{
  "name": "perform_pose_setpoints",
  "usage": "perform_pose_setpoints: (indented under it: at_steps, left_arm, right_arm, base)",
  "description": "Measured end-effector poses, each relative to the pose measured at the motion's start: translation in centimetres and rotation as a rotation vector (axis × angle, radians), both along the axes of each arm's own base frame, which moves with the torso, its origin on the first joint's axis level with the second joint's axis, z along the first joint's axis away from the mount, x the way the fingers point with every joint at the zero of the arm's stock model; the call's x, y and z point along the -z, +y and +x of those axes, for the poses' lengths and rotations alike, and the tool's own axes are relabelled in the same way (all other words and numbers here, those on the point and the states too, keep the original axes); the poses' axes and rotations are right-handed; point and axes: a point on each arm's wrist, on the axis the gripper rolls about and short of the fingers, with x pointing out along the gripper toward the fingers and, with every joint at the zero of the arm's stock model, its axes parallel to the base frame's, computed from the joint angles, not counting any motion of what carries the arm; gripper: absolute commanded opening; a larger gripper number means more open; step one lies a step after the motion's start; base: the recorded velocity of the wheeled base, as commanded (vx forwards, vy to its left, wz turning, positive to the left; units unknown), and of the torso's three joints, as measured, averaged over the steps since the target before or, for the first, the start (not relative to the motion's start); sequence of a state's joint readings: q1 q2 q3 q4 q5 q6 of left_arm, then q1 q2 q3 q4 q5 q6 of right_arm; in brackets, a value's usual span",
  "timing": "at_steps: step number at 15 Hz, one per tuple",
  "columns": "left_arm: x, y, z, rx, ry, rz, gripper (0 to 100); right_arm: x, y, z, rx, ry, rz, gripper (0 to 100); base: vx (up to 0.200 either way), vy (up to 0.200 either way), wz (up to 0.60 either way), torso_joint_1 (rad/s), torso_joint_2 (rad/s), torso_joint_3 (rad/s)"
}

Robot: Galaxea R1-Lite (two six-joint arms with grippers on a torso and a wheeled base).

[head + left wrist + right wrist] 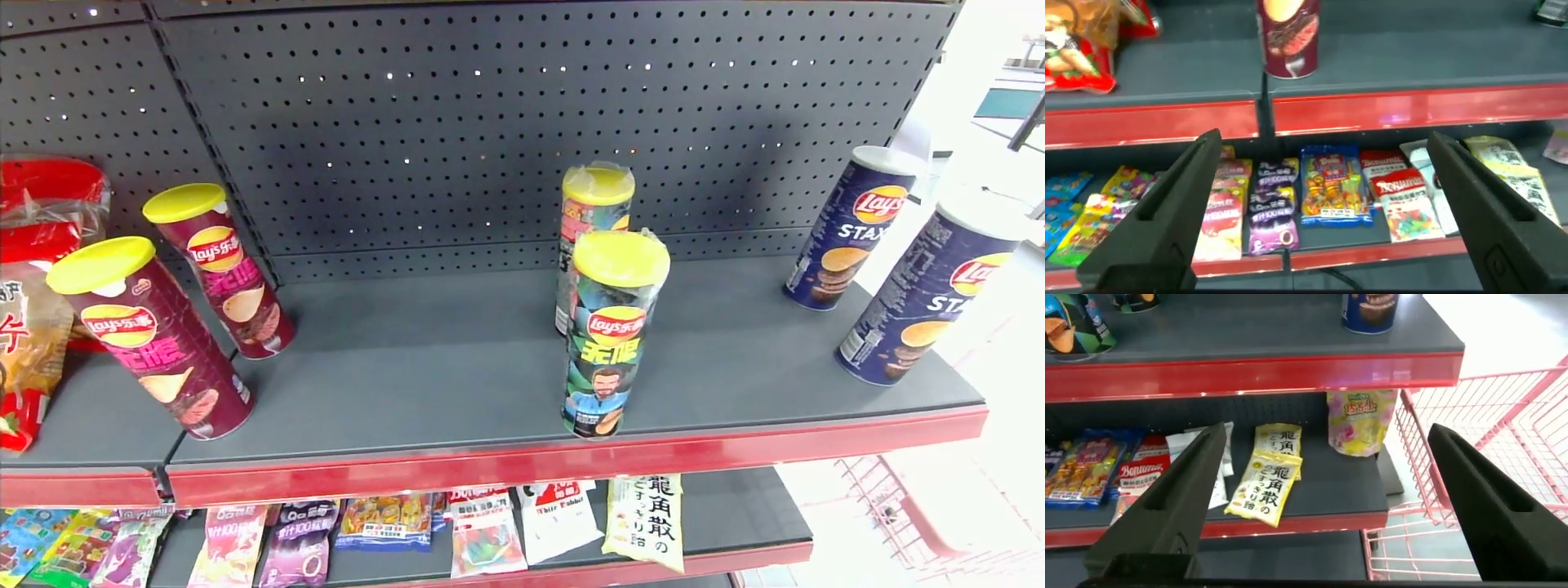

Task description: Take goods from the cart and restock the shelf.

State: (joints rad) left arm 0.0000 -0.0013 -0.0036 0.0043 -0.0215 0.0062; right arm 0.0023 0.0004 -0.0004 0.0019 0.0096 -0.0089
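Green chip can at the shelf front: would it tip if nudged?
Probably tips easily: the green chip can is tall and narrow, standing upright near the shelf's red front lip. Once down, its round body would likely roll. Its glossy wrap looks slippery to grip.

The shelf (424, 359) bears six chip cans (614, 331) and snack bags (33, 327).

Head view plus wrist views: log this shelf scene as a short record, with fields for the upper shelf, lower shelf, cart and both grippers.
Upper shelf: six standing chip cans; two maroon cans on the left, two green cans in the middle, two blue cans on the right
Lower shelf: snack packets lying along the front
Cart: pink wire cart beyond the shelf's right end
Left gripper: open, empty, facing the lower shelf
Right gripper: open, empty, near the cart end
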Motion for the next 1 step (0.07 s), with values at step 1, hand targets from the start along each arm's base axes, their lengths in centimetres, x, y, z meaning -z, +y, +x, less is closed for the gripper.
perform_pose_setpoints:
  at_steps: [1]
  left_arm:
    - [0.00,0.00,0.00,0.000,0.000,0.000,100]
  right_arm:
    - [0.01,0.00,0.00,0.001,0.000,0.000,100]
  base:
    - [0.000,0.000,0.00,0.000,0.00,0.000]
